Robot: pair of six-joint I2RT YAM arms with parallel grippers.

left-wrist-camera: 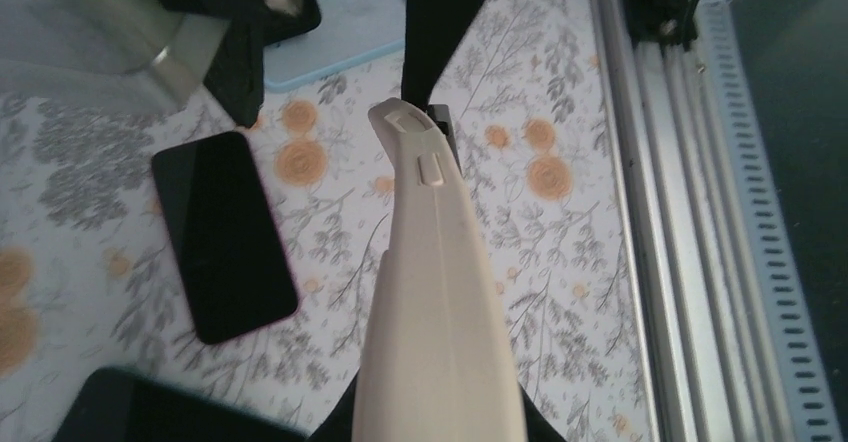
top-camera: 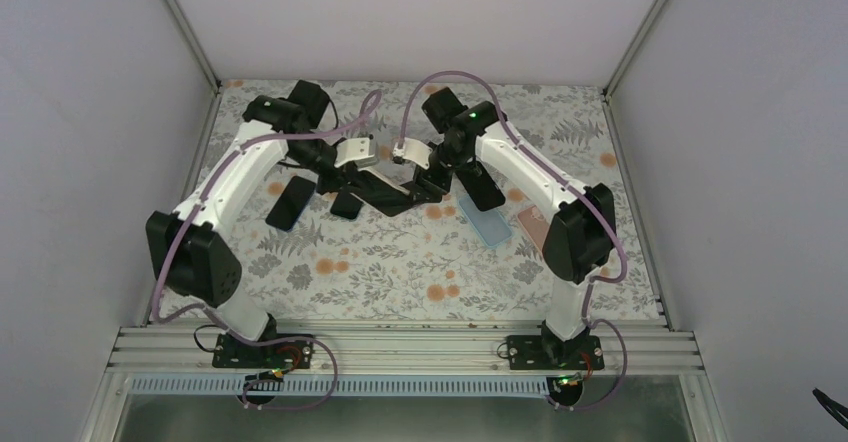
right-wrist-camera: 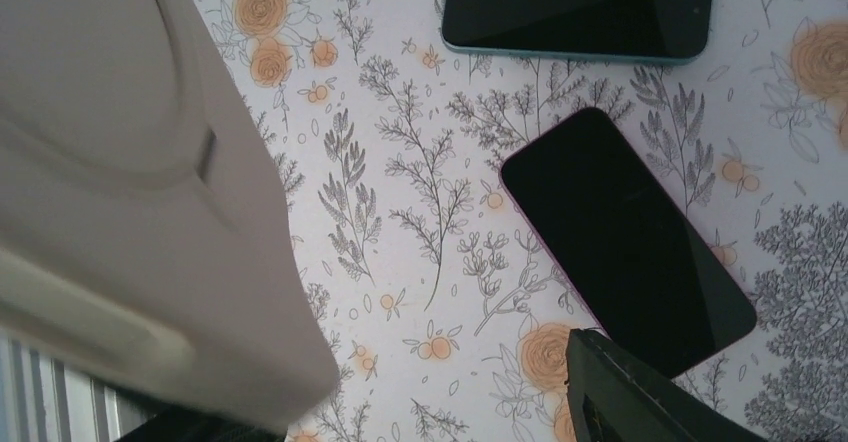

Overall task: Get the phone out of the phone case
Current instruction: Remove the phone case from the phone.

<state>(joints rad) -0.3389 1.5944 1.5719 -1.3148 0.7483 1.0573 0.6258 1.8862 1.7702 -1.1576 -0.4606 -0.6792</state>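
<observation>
on the left of the floral table (top-camera: 400, 272) a dark phone (top-camera: 290, 202) lay flat, with a second dark one (top-camera: 345, 203) just beside it on the right. the left arm bent in over them, and the left gripper (top-camera: 352, 167) hung above the table near the middle. in its wrist view a cream case (left-wrist-camera: 435, 292) rose edge-on from between its black fingers, the side buttons showing, so the gripper looked clamped on the near end of the case. the case was off the table, held in the air between the two grippers. whether a phone sat inside it could not be told from that edge. in the same view a pink-edged phone (left-wrist-camera: 225, 232) lay face up on the cloth left of the case, apart from it.

the right gripper (top-camera: 428, 167) faced the left one from close by, in the centre. in its wrist view the cream case filled the left side, blurred and very near, and only one black finger (right-wrist-camera: 640, 392) showed at the lower right. those jaws were apart. a teal-edged phone (right-wrist-camera: 580, 7) lay at the top of that view.

further right on the table lay a black phone (top-camera: 483, 184), then a blue case (top-camera: 490, 224), empty and flat, and a pinkish flat thing (top-camera: 530, 227) just beside the right arm.
</observation>
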